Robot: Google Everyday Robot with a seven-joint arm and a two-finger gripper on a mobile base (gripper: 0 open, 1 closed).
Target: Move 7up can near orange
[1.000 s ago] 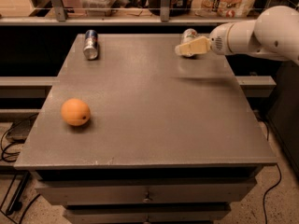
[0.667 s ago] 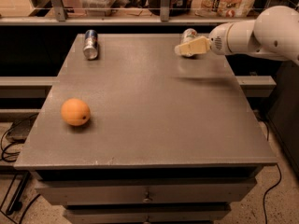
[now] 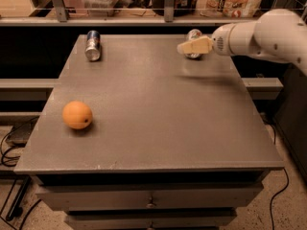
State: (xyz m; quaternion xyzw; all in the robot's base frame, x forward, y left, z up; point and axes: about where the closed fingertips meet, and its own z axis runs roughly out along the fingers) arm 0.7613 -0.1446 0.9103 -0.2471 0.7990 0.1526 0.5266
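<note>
Reaching in from the right, the white robot arm (image 3: 268, 32) holds its tan, wedge-shaped gripper (image 3: 184, 47) low over the far right corner of the grey square tabletop (image 3: 158, 104). The gripper sits directly in front of the small silvery 7up can (image 3: 194, 33), which lies at that corner with its top and base showing past the tan wedge. The gripper is not clamped on the can, but whether it is open or closed cannot be told from this angle. The round, smooth orange fruit (image 3: 77, 114) rests near the left edge, well apart from the can and diagonally across the surface. A blue-and-silver drink can (image 3: 92, 45) lies at the far left corner and has no part in the job. The step in hand looks like securing the can. To do it well, the grasp should bite squarely across the can's body so it does not roll away, and the carry should then run diagonally, stopping just beside the fruit without nudging it.
</note>
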